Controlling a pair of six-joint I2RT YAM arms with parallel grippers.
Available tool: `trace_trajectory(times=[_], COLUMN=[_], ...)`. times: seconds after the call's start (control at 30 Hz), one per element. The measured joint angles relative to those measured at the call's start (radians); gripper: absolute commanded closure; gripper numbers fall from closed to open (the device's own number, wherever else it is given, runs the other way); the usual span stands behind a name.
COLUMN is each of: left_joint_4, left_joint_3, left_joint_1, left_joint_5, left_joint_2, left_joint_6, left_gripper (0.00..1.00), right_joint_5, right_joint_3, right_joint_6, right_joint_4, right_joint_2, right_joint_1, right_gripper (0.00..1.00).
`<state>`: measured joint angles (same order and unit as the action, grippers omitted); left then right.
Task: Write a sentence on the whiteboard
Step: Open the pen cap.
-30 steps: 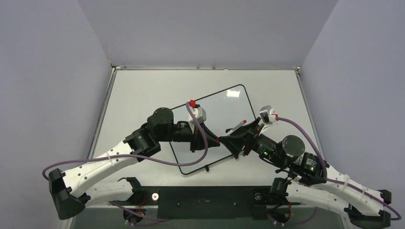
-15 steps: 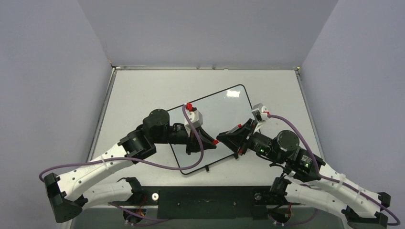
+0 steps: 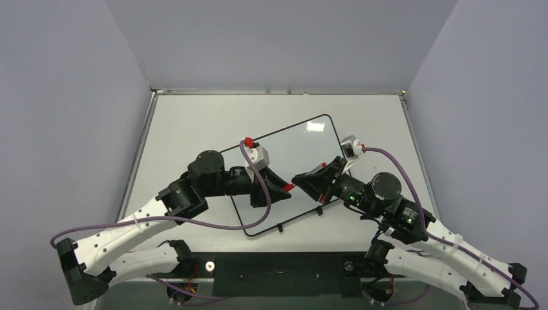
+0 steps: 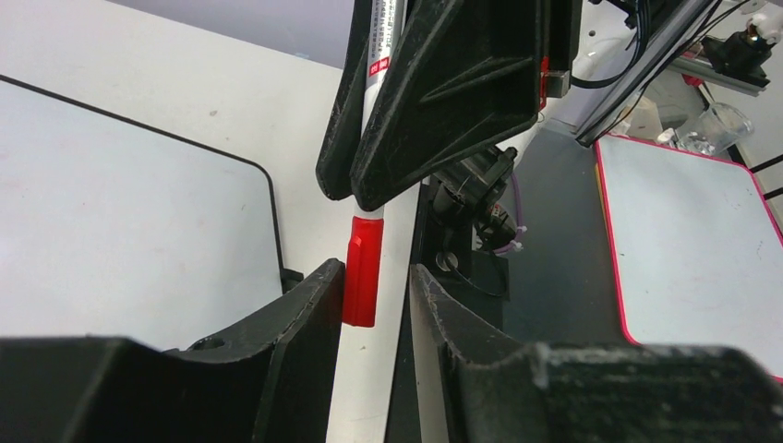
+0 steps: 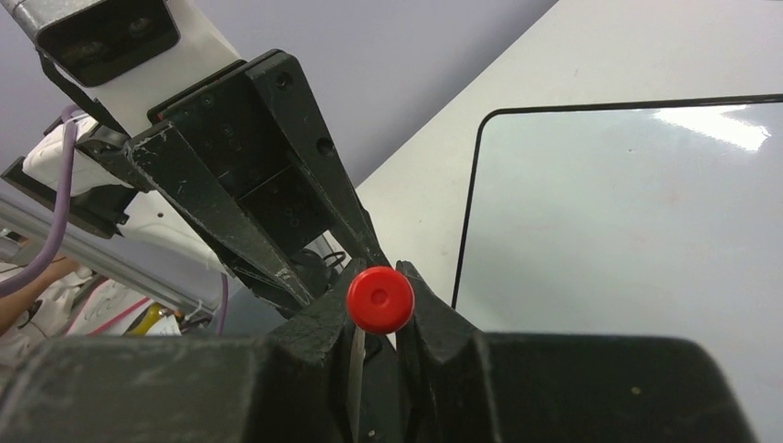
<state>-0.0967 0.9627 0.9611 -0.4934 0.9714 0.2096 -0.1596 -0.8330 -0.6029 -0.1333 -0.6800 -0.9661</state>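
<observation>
Right fingers around red-capped marker

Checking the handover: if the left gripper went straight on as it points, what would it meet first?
Likely the marker, its red cap between the open fingers; just beyond, the right gripper gripping it.

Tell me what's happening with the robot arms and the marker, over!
Right gripper shut on white marker with red end. Left gripper open around that end. Glossy black-rimmed whiteboard blank, nothing lying on it.
</observation>
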Motion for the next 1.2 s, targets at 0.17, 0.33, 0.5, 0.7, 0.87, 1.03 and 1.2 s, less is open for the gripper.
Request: trace_trajectory(times=[0.17,0.33,0.5,0.7,0.87,1.03,1.2], left_joint_4=[0.060,0.129,0.190,0.230,0.250,0.239,0.235], left_joint_3=[-0.042,-0.078,-0.114,-0.124,-0.142,-0.156,-0.156], left_joint_1=[0.000,0.000,-0.001,0.000,0.000,0.002,0.006], left_joint_5=[0.014,0.018,0.037,0.041,0.062,0.092,0.125], left_joint_2=[-0.015,-0.018,-0.018,-0.018,-0.027,-0.038,-0.038], left_joint_6=[0.029,0.061,0.087,0.100,0.099,0.088,0.069], left_gripper=[0.65,0.68,0.96,1.00,1.00,1.00,1.00], right_joint_5=[0.010,0.014,0.008,0.009,0.018,0.048,0.081], right_joint_3=[0.014,0.026,0.031,0.032,0.038,0.049,0.050], right_joint_6=[-0.017,-0.028,-0.045,-0.063,-0.074,-0.109,-0.150], right_joint_4=[0.015,0.030,0.038,0.061,0.073,0.074,0.067], right_joint_2=[-0.002,-0.003,-0.010,-0.012,-0.017,-0.025,-0.029], right_joint_1=[0.004,0.004,0.004,0.005,0.005,0.005,0.005], right_gripper=[1.00,1.00,1.00,1.00,1.00,1.00,1.00])
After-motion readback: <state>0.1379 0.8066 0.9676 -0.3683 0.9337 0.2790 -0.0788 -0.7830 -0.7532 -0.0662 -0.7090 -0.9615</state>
